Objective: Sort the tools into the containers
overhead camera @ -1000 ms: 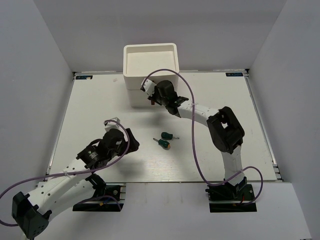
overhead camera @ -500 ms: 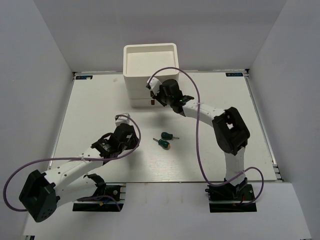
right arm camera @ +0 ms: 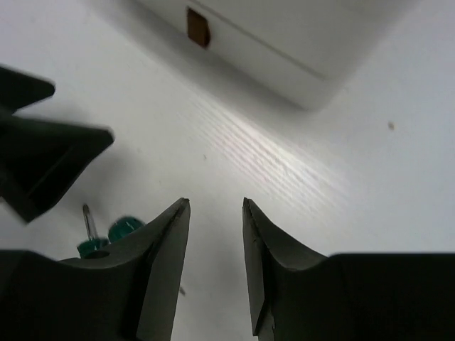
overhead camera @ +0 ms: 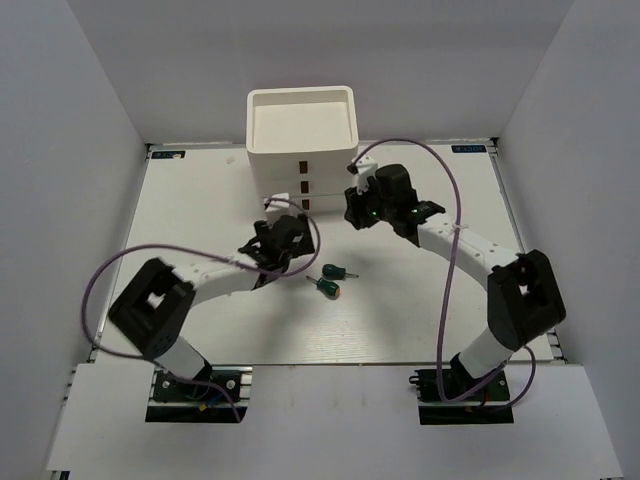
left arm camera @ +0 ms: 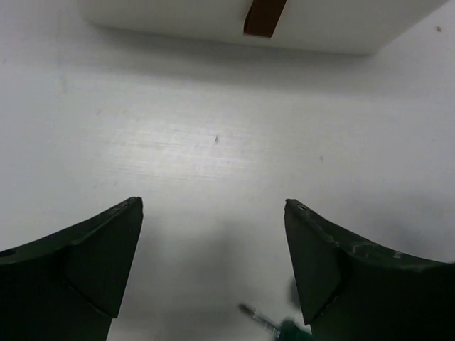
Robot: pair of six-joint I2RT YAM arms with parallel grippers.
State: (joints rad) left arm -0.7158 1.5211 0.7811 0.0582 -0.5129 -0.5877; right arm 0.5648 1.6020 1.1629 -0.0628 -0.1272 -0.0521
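though cut off at the view's edge, green screwdriver near wide-apart left jaws; right jaws slightly apart, empty

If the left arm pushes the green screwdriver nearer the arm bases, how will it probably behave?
The screwdriver lies on its side and its stubby handle looks round, so it may roll rather than slide. It seems small and rigid, probably light. The second screwdriver lies close beside it, so a push could disturb both.
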